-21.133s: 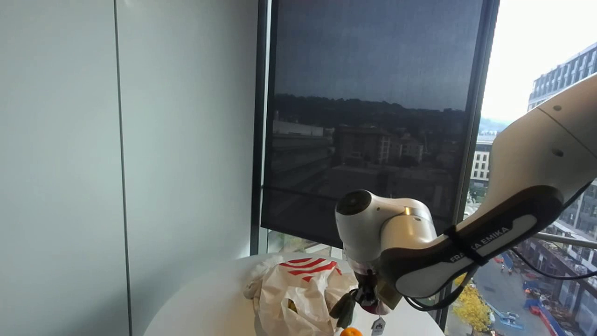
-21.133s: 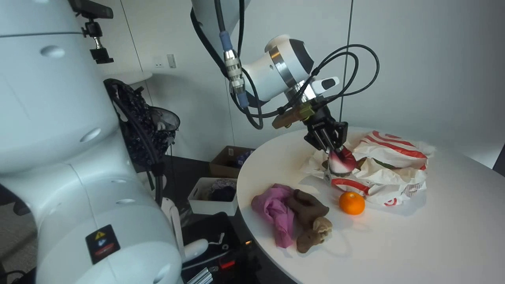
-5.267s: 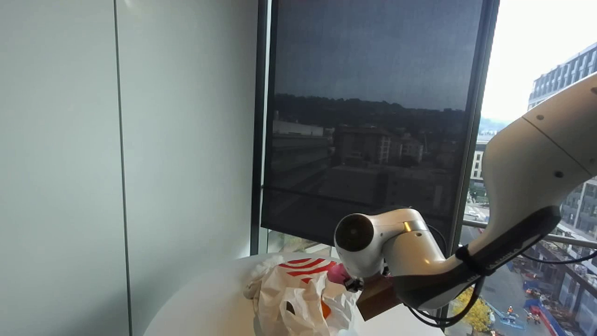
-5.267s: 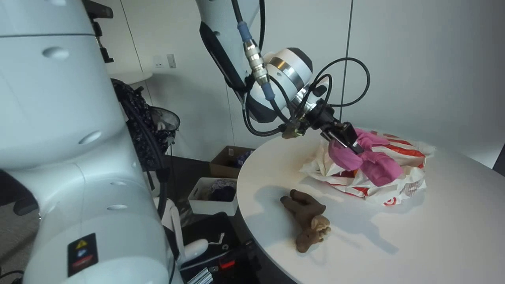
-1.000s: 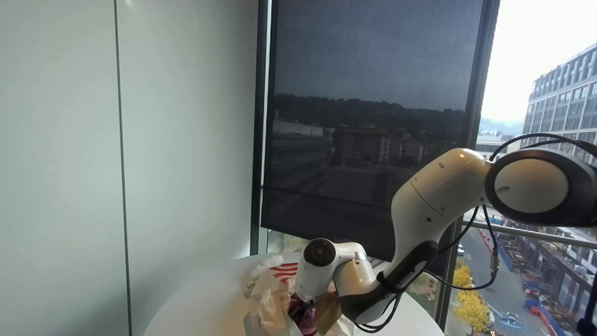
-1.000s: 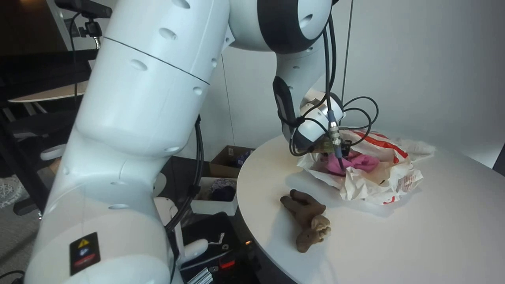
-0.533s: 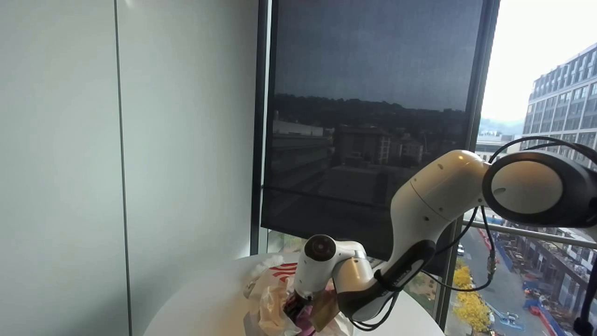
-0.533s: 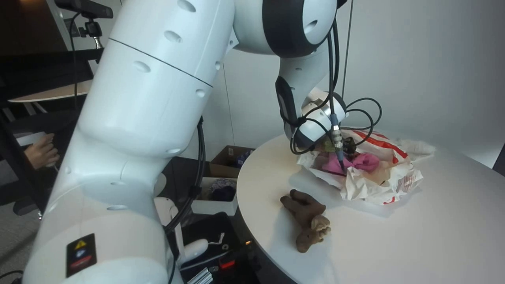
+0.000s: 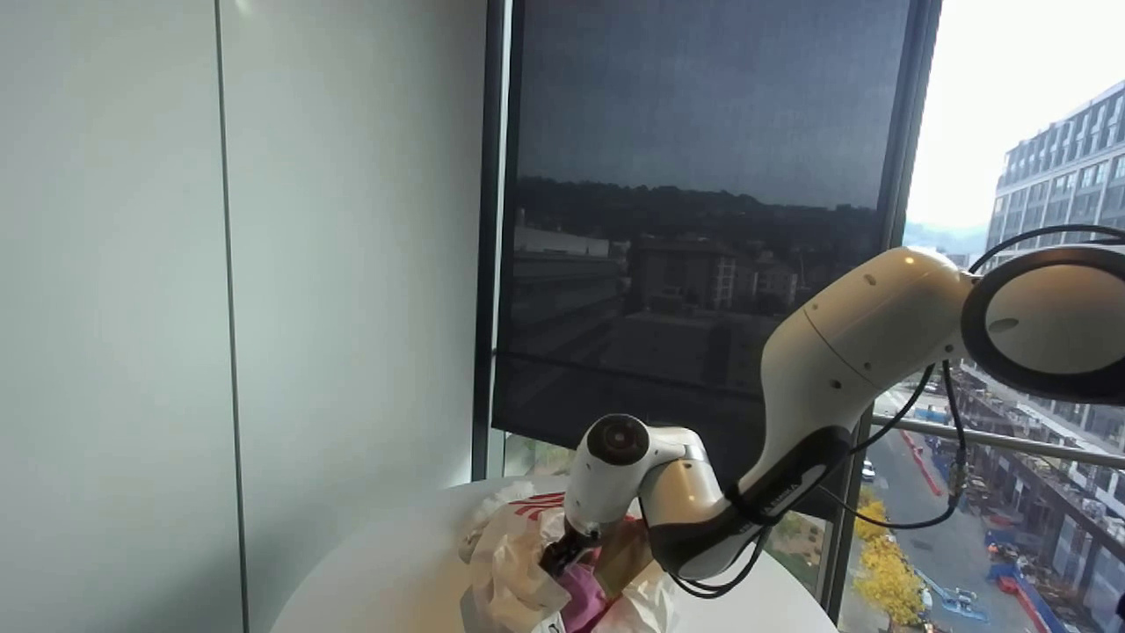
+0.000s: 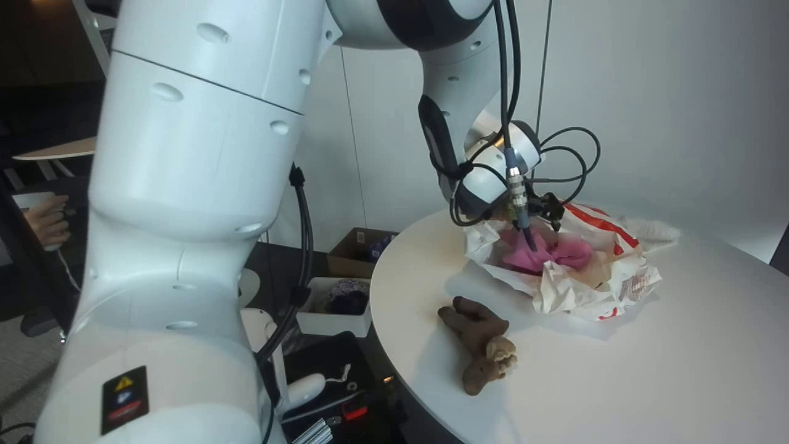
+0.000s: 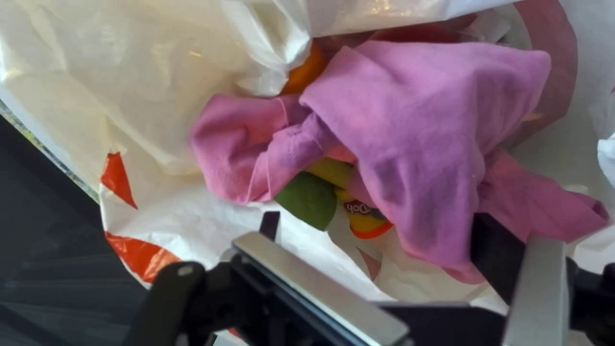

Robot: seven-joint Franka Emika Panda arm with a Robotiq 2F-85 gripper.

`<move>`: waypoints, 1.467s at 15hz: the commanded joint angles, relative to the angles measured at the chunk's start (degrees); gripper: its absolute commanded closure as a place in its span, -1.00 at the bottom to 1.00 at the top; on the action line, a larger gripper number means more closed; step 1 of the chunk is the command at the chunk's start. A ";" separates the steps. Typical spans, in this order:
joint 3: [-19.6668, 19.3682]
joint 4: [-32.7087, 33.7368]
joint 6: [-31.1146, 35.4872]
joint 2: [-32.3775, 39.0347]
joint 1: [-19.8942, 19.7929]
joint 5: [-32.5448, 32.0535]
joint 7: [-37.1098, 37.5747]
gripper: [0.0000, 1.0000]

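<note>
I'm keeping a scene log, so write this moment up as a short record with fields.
Container: white bag, open, on the white table
Contents: pink cloth on top; green item, yellow item marked "Doh" and orange item partly showing
Gripper: open, jaws apart, at the bag's mouth
Held: nothing
Contact with cloth: cannot tell
Outside bag: brown plush toy, lying on the table

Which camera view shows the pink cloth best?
The wrist view: there the pink cloth fills the middle, its folds clear. Both exterior views show it smaller and partly hidden, lying in the white bag.
</note>
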 commanded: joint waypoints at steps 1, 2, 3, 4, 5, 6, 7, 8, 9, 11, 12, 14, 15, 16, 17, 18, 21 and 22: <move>1.70 -5.08 -3.05 -5.98 -0.96 5.43 -1.67 -1.00; 2.62 -6.18 -3.17 -6.92 -1.55 8.75 -2.87 -1.00; 4.07 -7.52 -3.51 -7.98 -2.40 13.38 -5.31 -1.00; 3.35 -8.97 -3.57 -9.60 -1.12 19.24 -7.91 -1.00; 3.76 -10.19 -4.33 -11.03 -0.99 23.88 -9.81 -1.00; 6.41 -11.56 -5.58 -12.66 -3.15 26.37 -10.35 -1.00; 6.91 -12.89 -6.94 -14.49 -3.22 29.86 -11.31 -1.00; 3.22 -14.38 -7.45 -16.70 0.72 35.34 -13.49 -1.00; 2.75 -15.88 -8.86 -18.56 1.41 37.78 -13.75 -1.00; 1.29 -18.83 -11.35 -21.42 3.06 41.41 -14.16 -1.00; 0.73 -20.41 -12.48 -22.51 3.70 42.39 -13.55 -1.00; 0.80 -23.77 -14.50 -24.06 4.29 46.35 -14.33 -1.00; 0.86 -25.62 -14.49 -24.75 4.50 47.10 -15.55 -1.00; 1.01 -27.61 -14.31 -25.07 4.67 47.37 -17.09 -1.00; 1.17 -29.30 -13.77 -24.98 4.68 48.59 -19.10 -1.00; 1.11 -30.96 -13.22 -24.92 4.81 48.65 -20.38 -1.00; 0.61 -35.36 -11.10 -24.24 4.58 48.25 -25.48 -1.00; 0.04 -36.26 -9.97 -23.75 4.41 46.74 -25.87 -1.00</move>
